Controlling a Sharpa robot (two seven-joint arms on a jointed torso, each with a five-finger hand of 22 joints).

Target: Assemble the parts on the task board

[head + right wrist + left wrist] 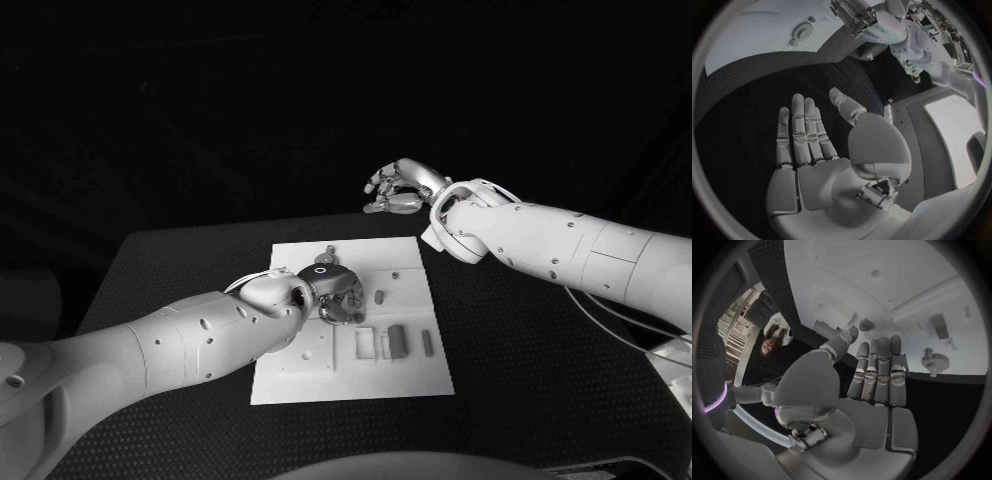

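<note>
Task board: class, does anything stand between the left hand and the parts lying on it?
Nothing visible does. The left hand hovers over the task board with fingers apart and empty, and the parts lie uncovered beside it. The right hand is off beyond the board.

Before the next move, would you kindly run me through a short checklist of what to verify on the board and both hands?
1. Left robot hand empty: ok; the left wrist view shows its fingers straight with nothing in them.
2. Right robot hand empty: ok; open palm in the right wrist view.
3. Right robot hand off the task board: ok; it hovers beyond the far edge.
4. Left robot hand over the task board: ok.
5. Gear-like part on the board: ok, near the far edge.
6. Parts seated in their slots: cannot tell.
</note>
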